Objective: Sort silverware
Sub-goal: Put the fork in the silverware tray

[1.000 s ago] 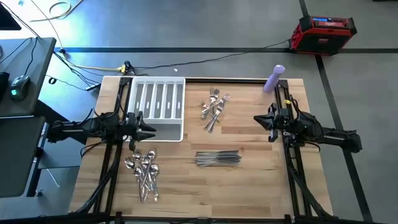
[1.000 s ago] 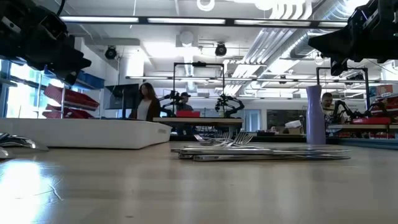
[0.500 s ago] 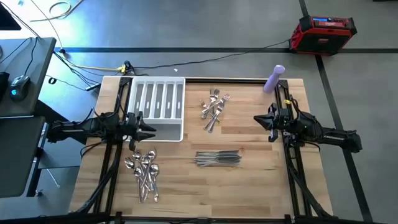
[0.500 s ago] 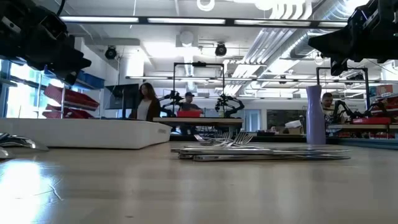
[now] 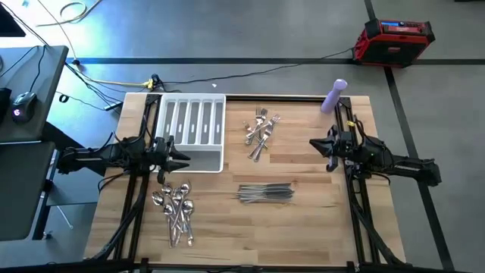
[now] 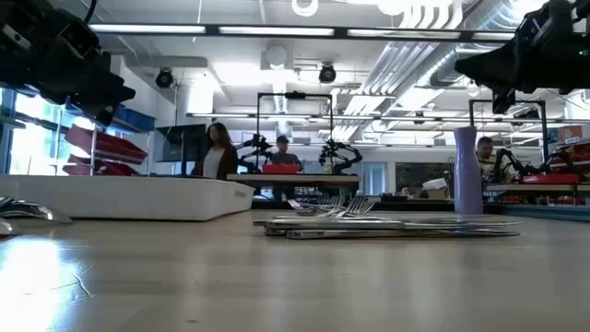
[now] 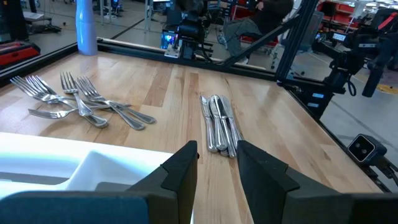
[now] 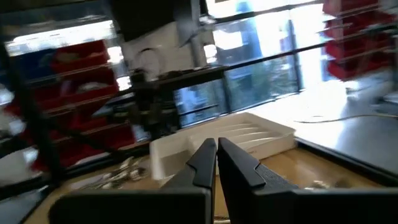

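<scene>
Nothing on the desk had really moved since a second earlier; only a person in the back room had shifted a bit behind a red thing.

From above, the left tool [image 5: 182, 159] hung over the near end of the white tray [image 5: 216, 130], fingers parted with nothing between them. The right tool [image 5: 317, 146] sat at the right side of the desk [image 5: 311, 212], clenched shut and empty, near a purple bottle [image 5: 334, 96]. Silverware lay in three heaps: forks [image 5: 260, 133] just right of the tray, knives [image 5: 265, 193] in a tidy row in the middle, spoons [image 5: 175, 208] below the tray.

At desk level, the knives [image 6: 396, 228] lay flat with fork tines [image 6: 336, 205] poking up behind, tray [image 6: 138, 195] off to the left.

From the left wrist, its fingers [image 7: 183, 171] stood apart above the tray edge [image 7: 56, 158], with the forks [image 7: 81, 102] and knives [image 7: 219, 121] beyond.

From the right wrist, the fingers [image 8: 200, 163] were pressed together, the tray [image 8: 230, 140] well apart across the desk.
</scene>
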{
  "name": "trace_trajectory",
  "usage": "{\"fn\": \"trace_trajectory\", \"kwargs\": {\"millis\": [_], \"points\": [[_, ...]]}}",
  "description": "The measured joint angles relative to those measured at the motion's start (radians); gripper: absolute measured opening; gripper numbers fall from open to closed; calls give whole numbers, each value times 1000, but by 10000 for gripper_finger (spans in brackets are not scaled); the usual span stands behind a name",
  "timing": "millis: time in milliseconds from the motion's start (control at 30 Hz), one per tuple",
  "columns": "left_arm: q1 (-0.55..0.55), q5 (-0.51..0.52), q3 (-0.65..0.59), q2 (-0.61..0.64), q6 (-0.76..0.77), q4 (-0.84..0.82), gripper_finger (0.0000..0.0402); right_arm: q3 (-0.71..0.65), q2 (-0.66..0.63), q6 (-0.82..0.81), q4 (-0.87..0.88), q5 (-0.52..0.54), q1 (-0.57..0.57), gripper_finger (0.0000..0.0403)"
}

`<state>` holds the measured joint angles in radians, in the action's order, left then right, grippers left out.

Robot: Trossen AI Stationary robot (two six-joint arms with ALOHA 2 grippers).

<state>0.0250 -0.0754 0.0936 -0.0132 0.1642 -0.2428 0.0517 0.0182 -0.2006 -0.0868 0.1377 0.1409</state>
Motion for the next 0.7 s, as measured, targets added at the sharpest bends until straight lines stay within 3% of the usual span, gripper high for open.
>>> {"fn": "trace_trajectory", "kwargs": {"millis": [100, 200, 433, 533, 700], "points": [[0, 0, 0, 0, 0, 2, 97, 0, 1, -10, -4, 54, 0, 2], [0, 0, 0, 0, -1, 6, 97, 0, 1, -134, -17, 62, 0, 2], [0, 59, 0, 0, -27, 7, 97, 1, 3, -409, -56, 301, 4, 2], [0, 73, 0, 0, -32, 8, 97, 1, 20, -407, -93, 277, 3, 2], [0, 160, 0, 0, 17, 7, 97, 1, 143, -429, -307, 237, 3, 10]]}}
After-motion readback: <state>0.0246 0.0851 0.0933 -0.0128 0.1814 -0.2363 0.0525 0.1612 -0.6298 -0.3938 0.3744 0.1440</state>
